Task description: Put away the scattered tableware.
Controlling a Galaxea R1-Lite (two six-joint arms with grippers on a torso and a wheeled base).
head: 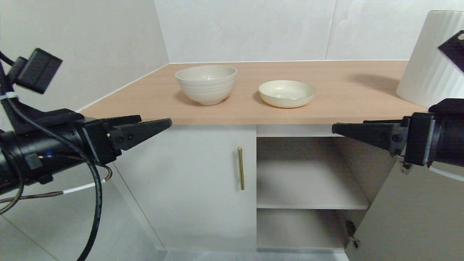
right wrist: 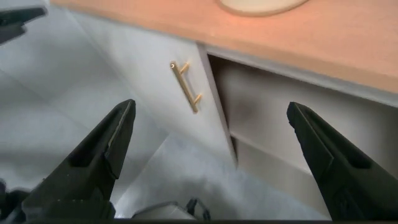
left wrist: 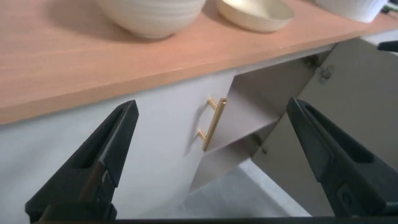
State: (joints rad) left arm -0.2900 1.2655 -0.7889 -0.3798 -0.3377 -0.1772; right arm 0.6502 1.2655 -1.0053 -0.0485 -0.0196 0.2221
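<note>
A deep ribbed off-white bowl and a shallow cream bowl stand side by side on the wooden countertop. My left gripper hangs open in front of the counter's left front edge, below and short of the deep bowl, holding nothing. My right gripper is open at the same height on the right, in front of the open cupboard, also holding nothing. Both point inward toward each other.
Under the counter the left cupboard door is closed, with a gold handle. The right door is swung open, showing two bare shelves. A tall white ribbed object stands at the counter's right end.
</note>
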